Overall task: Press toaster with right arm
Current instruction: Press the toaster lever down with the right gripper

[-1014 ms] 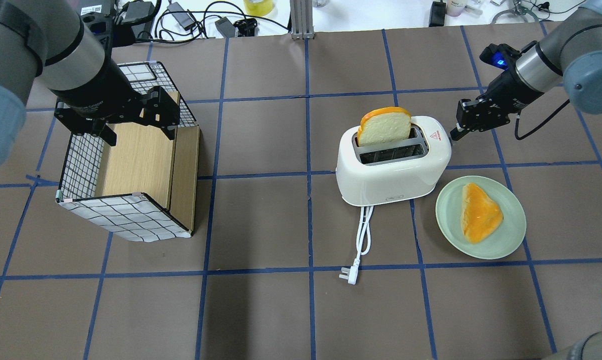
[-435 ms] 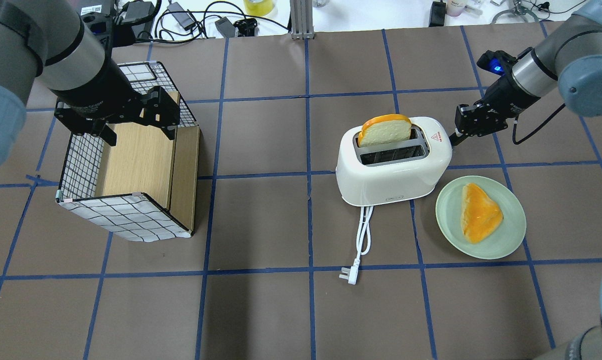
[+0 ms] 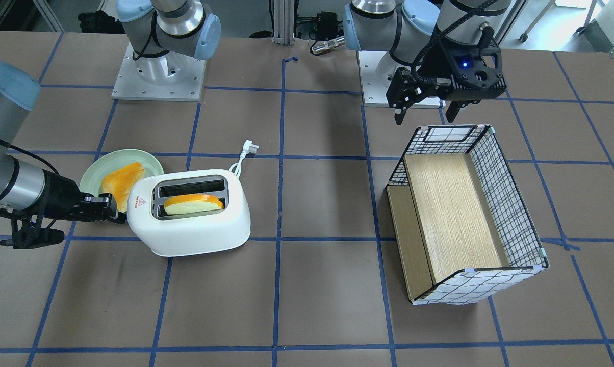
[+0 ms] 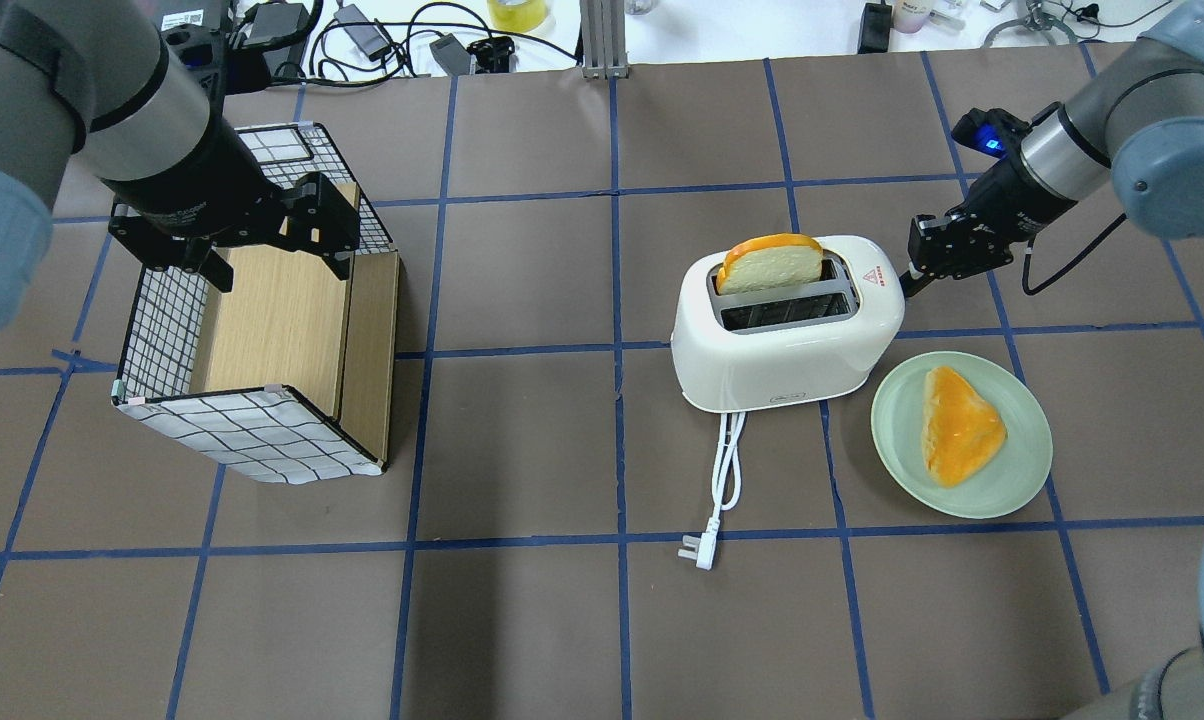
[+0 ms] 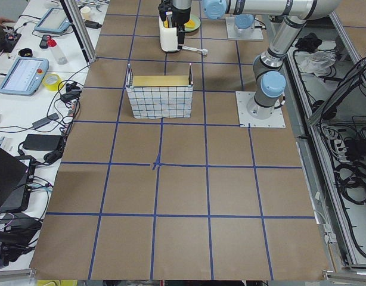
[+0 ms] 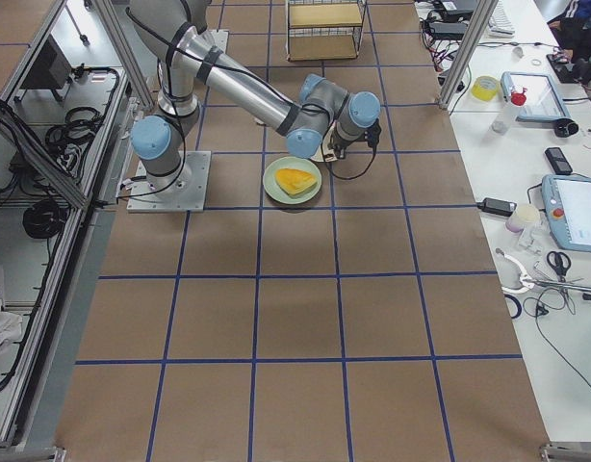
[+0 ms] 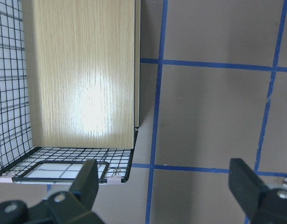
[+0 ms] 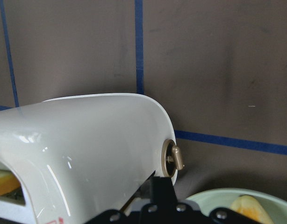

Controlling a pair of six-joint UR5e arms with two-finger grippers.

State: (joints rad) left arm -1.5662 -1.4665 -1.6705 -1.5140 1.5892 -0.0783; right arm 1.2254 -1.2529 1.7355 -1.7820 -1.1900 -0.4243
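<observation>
Toaster (image 4: 787, 340) stands on the robot's right half of the table (image 4: 522, 620), with its red-label end turned toward the right gripper (image 4: 908, 286). That gripper's black fingers are closed together into one narrow tip set against the end wall. In the wrist view the tip sits just under a small bronze knob (image 8: 175, 158) and hides whatever it bears on.

A pale green plate (image 4: 887, 420) lies just beside the toaster's near corner, close under the right arm (image 4: 1062, 160). The white cord (image 4: 730, 470) trails toward the robot.

Bare brown paper with blue tape lines runs leftward to a wire basket (image 4: 252, 440) with a wooden shelf, well apart. The left gripper (image 3: 424, 109) hangs above it, jaws spread wide and empty.

The toaster's shell is glossy, rounded plastic. An orange-crusted bread slice (image 4: 770, 265) sits in the far metal slot.
</observation>
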